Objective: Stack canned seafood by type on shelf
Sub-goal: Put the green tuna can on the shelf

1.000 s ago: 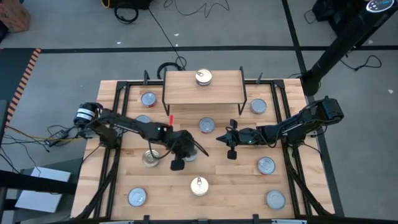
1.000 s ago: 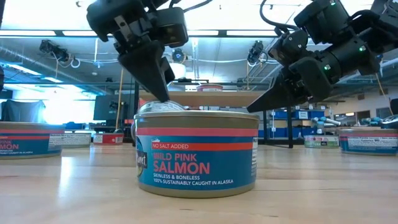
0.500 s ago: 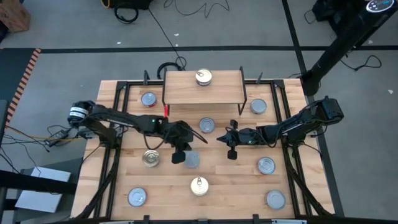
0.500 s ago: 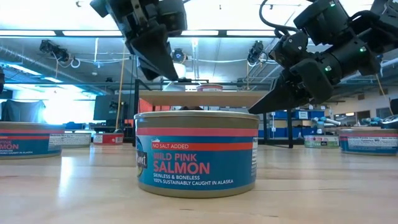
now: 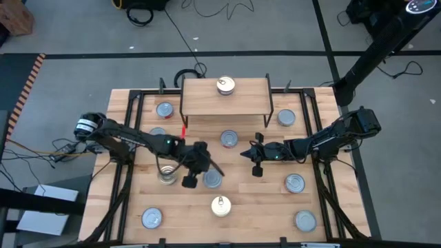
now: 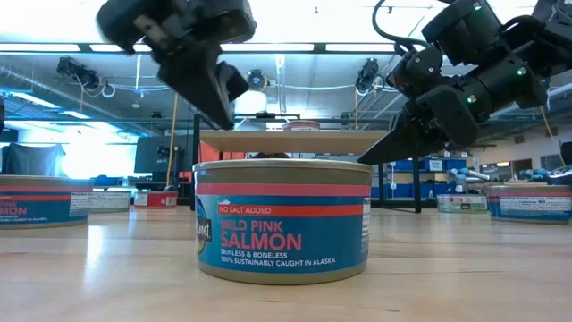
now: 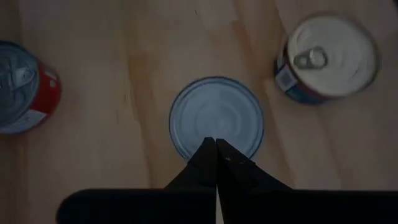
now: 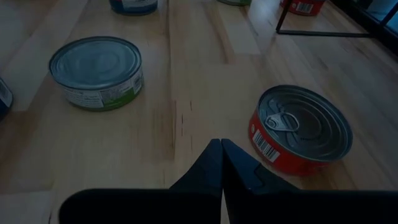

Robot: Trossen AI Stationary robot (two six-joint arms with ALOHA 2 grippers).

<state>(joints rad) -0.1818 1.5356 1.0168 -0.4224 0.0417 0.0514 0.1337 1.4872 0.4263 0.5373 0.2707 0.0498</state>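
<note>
My left gripper (image 5: 201,167) is shut and hovers over a silver plain-topped can (image 7: 216,118) that stands flat mid-table (image 5: 212,179). In the low view the left gripper (image 6: 219,112) is well above can height. My right gripper (image 5: 256,155) is shut too and waits to the right of the table's middle, raised (image 6: 366,159), near a red-sided can (image 8: 301,127). The shelf (image 5: 225,100) stands at the far edge on black legs, with one gold-topped can (image 5: 225,85) on it. A salmon can (image 6: 281,219) stands near the table's near edge (image 5: 220,205).
Other cans are scattered over the slatted table: one beside the left arm (image 5: 165,176), a red one before the shelf (image 5: 229,138), others at left (image 5: 164,109), right (image 5: 286,118), (image 5: 295,183) and in the near corners (image 5: 151,218), (image 5: 304,220). Black frame rails (image 5: 127,158) run along both sides.
My left gripper has risen a little. The silver can under it now shows uncovered, flat on the table.
</note>
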